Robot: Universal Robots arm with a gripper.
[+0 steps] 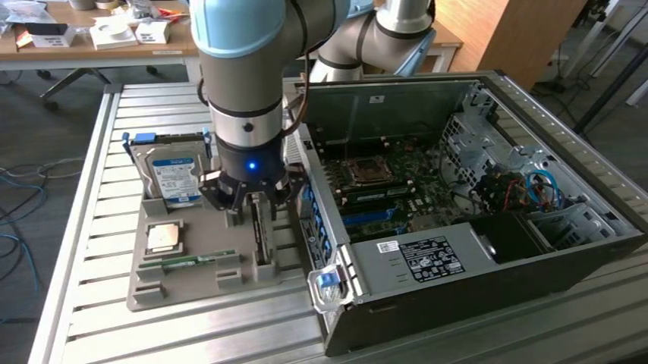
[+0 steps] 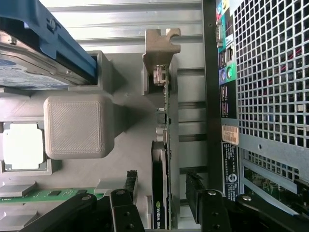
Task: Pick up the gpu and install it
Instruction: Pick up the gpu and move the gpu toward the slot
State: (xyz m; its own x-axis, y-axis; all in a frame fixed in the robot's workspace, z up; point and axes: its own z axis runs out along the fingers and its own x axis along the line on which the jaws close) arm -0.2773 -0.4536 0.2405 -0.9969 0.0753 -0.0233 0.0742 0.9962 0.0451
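Gpu point(image 1: 261, 243) point(image 2: 158, 193) stands on edge in a slot of the grey tray point(image 1: 162, 292) point(image 2: 128, 113). Gripper point(image 1: 253, 208) point(image 2: 161, 186) hangs just above the tray, jaws open, straddling the gpu.

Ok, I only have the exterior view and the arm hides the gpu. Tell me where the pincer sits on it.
Observer: In the wrist view, the pincer straddles the gpu, which stands on edge in its tray slot.
Operator: Report any contact.
Observer: None. Both fingers are apart from the card, jaws open.
Operator: Say which end it's over.
Observer: The end with the Nvidia label. The metal bracket is at the other end.
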